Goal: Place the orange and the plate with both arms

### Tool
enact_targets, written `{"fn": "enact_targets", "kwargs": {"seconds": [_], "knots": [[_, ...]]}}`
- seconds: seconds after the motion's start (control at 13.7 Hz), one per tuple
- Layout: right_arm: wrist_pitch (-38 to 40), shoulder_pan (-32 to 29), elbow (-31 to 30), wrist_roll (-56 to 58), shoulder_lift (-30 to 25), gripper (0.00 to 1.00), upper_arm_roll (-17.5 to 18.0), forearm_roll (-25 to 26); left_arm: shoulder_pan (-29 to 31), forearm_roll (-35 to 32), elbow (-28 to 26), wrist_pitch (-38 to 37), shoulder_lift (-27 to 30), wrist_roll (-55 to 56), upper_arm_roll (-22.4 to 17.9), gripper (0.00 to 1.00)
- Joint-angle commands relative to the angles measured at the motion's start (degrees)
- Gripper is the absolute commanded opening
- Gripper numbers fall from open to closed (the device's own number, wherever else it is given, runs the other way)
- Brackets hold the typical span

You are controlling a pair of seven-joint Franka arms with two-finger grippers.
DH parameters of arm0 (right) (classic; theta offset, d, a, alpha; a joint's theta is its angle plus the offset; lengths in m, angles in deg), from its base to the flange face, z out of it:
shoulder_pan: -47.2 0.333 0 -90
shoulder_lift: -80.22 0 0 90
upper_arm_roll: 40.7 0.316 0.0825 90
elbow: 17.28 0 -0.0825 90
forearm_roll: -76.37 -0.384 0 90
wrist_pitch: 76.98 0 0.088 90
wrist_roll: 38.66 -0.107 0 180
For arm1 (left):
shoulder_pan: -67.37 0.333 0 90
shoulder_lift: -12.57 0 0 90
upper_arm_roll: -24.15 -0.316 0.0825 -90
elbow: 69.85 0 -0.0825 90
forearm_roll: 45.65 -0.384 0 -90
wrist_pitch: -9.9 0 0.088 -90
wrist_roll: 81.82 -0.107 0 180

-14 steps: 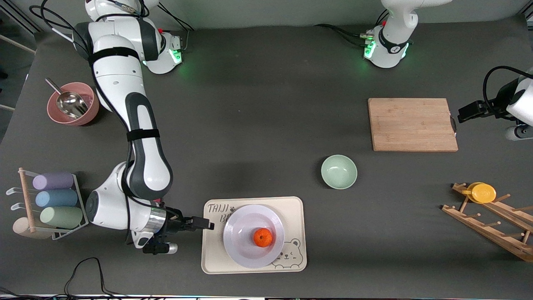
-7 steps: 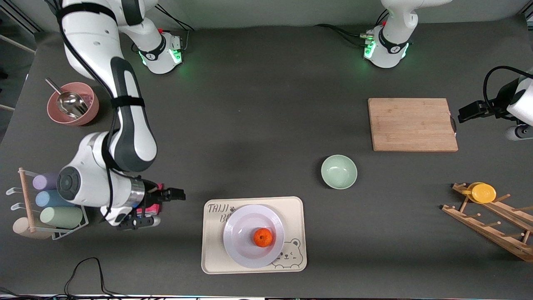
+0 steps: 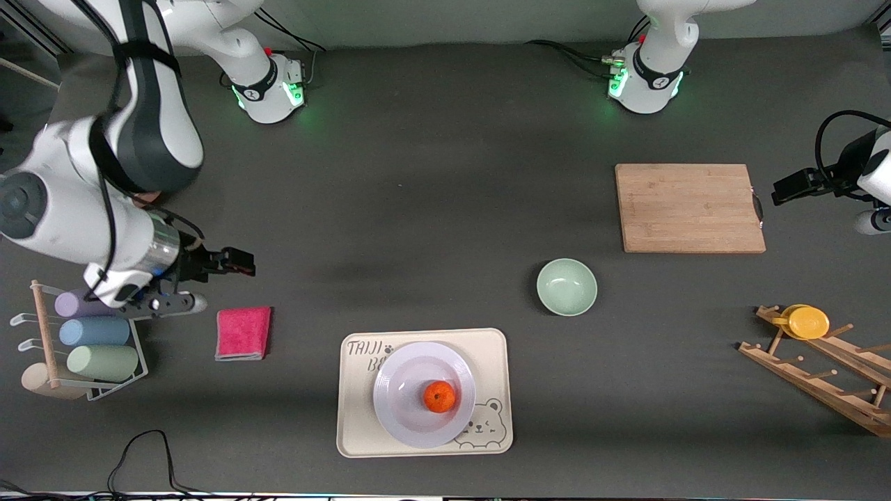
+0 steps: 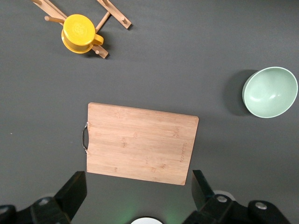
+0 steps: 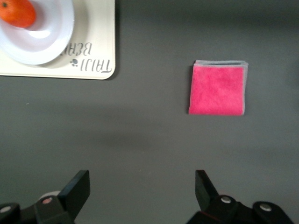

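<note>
Right gripper [image 3: 240, 261] hangs open and empty over bare table near the pink cloth [image 3: 243, 333]. Left gripper [image 3: 790, 188] open too, holding nothing, in the air at the left arm's end beside the cutting board [image 3: 689, 207]. Largest down: beige bear tray [image 3: 362, 431]; cutting board; plate [image 3: 407, 417] on that tray; wooden rack [image 3: 828, 379] carrying a yellow cup [image 3: 807, 322]; green bowl [image 3: 566, 287] between tray and board; pink cloth; orange [image 3: 440, 396] resting on the plate. Nothing lies between the right gripper and the tray.
</note>
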Motion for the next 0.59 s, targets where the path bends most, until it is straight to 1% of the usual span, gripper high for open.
{"fn": "enact_targets", "kwargs": {"seconds": [0.0,0.15,0.22,0.37,0.44,0.51], "knots": [[4.0,1.1,-2.1,-5.5,-7.3,1.00,-0.2,4.0,0.2,0.5,0.8,-0.8,0.0,-0.6,-0.1,1.00],[6.4,1.5,-2.1,-8.4,-10.6,1.00,0.3,7.5,0.2,0.5,0.8,-1.0,0.1,-0.6,-0.1,1.00],[7.1,2.2,-2.1,-8.7,-11.8,1.00,0.3,8.5,0.2,0.6,0.8,-1.0,0.2,-0.6,-0.1,1.00],[9.5,2.2,-1.4,-9.1,-12.6,1.00,0.5,11.3,0.3,0.6,0.8,-1.0,0.2,-0.6,-0.1,1.00],[12.0,1.7,-0.1,-9.2,-12.7,1.00,1.2,12.9,0.3,0.6,0.8,-1.0,0.2,-0.6,-0.1,1.00],[13.8,-0.2,0.6,-9.1,-12.9,1.00,2.6,13.1,0.2,0.7,0.8,-1.0,0.2,-0.6,-0.1,1.00]]}}
